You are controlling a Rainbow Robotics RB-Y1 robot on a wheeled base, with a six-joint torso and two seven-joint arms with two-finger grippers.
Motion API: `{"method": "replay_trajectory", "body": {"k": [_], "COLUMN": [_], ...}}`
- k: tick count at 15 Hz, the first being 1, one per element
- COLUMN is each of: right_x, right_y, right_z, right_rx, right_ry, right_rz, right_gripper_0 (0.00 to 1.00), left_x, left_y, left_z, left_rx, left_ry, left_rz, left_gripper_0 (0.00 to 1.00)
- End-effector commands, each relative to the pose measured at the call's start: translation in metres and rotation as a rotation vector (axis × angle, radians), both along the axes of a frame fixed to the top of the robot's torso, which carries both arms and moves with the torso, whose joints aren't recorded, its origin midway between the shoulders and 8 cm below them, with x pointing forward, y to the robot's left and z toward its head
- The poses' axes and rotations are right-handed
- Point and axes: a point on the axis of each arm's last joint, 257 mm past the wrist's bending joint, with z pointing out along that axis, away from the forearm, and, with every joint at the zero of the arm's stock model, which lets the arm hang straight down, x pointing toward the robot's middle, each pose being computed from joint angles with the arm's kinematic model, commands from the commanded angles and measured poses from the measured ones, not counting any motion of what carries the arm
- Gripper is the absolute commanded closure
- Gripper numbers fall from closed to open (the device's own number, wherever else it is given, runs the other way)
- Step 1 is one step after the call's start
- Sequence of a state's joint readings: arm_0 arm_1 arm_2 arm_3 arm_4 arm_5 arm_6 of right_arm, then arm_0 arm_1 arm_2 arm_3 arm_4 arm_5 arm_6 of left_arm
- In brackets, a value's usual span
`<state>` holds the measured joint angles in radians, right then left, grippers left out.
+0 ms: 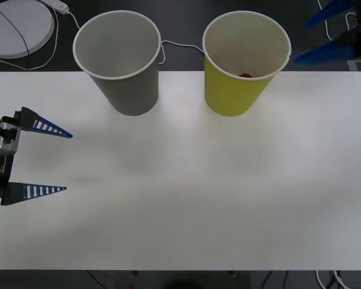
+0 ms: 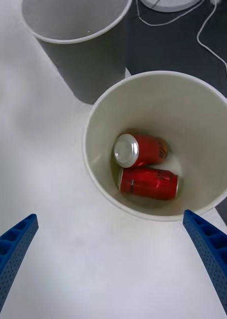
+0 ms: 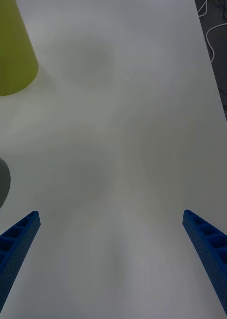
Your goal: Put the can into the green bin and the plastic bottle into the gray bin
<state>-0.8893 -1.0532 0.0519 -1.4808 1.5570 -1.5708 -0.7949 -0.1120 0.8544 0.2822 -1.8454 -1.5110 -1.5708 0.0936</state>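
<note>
The green bin stands at the back right of the white table, and the gray bin stands to its left. Two red cans lie on their sides at the bottom of the green bin: one can shows its shiny top, the other can rests beside it. A sliver of red shows over the rim. My right gripper hangs open just to the right of the green bin. My left gripper is open and empty at the table's left edge. The plastic bottle is out of view.
A white round disc and white cables lie on the dark floor behind the table. The left wrist view shows bare table with the green bin and gray bin at its side.
</note>
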Motion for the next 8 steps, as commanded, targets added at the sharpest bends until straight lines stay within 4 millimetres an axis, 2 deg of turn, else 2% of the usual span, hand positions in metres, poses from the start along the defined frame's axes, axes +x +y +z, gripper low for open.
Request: {"method": "replay_trajectory", "body": {"k": [1, 8], "right_x": [-0.013, -0.055], "right_y": [-0.011, -0.037], "right_z": [-0.003, -0.053], "right_rx": [0.010, -0.023], "right_ry": [-0.059, -0.134], "right_rz": [0.071, 0.227], "right_gripper_0": [0.00, 0.00], "left_x": [0.000, 0.000], "left_y": [0.000, 0.000], "left_z": [0.000, 0.000], "left_rx": [0.000, 0.000], "left_ry": [0.000, 0.000], "left_rz": [0.000, 0.000], "left_gripper_0": [0.00, 0.00]}}
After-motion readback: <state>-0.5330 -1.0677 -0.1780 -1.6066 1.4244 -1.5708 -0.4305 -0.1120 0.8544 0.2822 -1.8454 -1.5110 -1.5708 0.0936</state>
